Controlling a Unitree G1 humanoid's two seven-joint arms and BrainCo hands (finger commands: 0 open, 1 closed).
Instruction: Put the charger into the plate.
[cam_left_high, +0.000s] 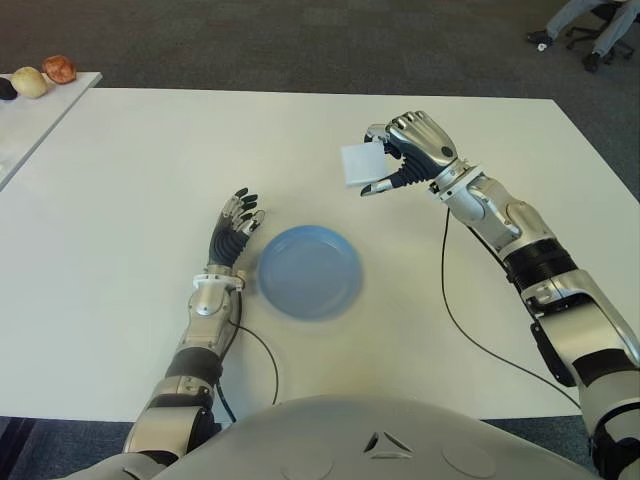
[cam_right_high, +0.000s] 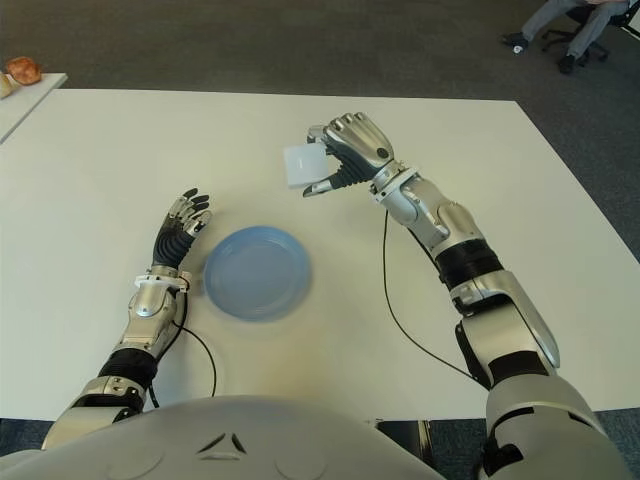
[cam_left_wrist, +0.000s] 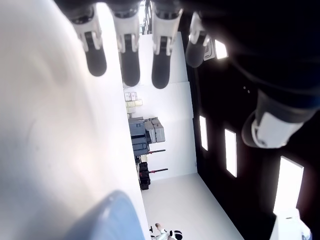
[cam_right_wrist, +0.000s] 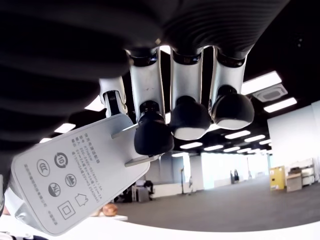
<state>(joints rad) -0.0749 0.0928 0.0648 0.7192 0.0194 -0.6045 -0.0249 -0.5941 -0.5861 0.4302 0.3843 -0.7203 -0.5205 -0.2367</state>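
My two head eyes look forward and down at the table (cam_left_high: 120, 200), sharing both arms and the plate (cam_right_high: 256, 272). Each wrist camera sits close under its own hand's fingers, facing out past them into the room.

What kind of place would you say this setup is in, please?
Probably an office or lab: a large white table, grey carpet, a wheeled office chair, and ceiling light panels in the right wrist view.
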